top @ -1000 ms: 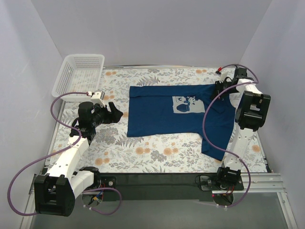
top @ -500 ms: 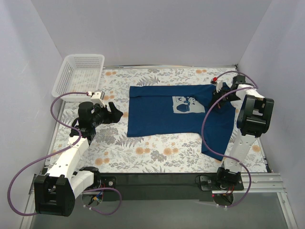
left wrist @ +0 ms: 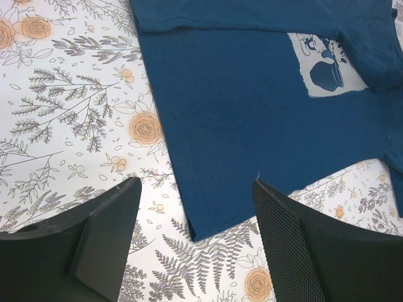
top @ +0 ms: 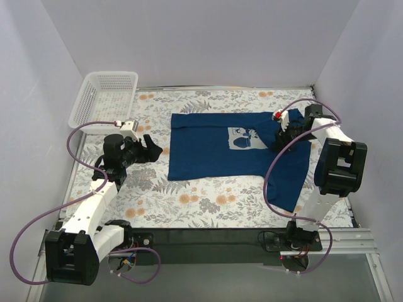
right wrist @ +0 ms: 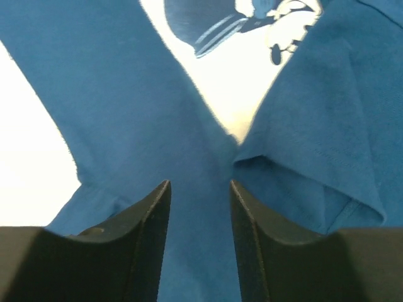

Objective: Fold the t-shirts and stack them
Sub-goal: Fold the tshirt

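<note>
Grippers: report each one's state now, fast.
Left gripper: open, holding nothing.
Right gripper: part open, above the navy t-shirt.

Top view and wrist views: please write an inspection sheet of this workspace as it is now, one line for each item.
Surface: table with a flowered cover, lying flat.
Job's things: one navy t-shirt, spread mid-table with the print up. A flap of cloth overlaps the print's right edge.
Clutter: white basket at the far left corner.
Grippers: left gripper open, beside the t-shirt's left edge. Right gripper over the t-shirt with its fingers apart and empty.
Cables: left cable loops out beside its arm. Right cable crosses the t-shirt in the top view.
Surroundings: plain pale walls on three sides. People: nothing seen.
</note>
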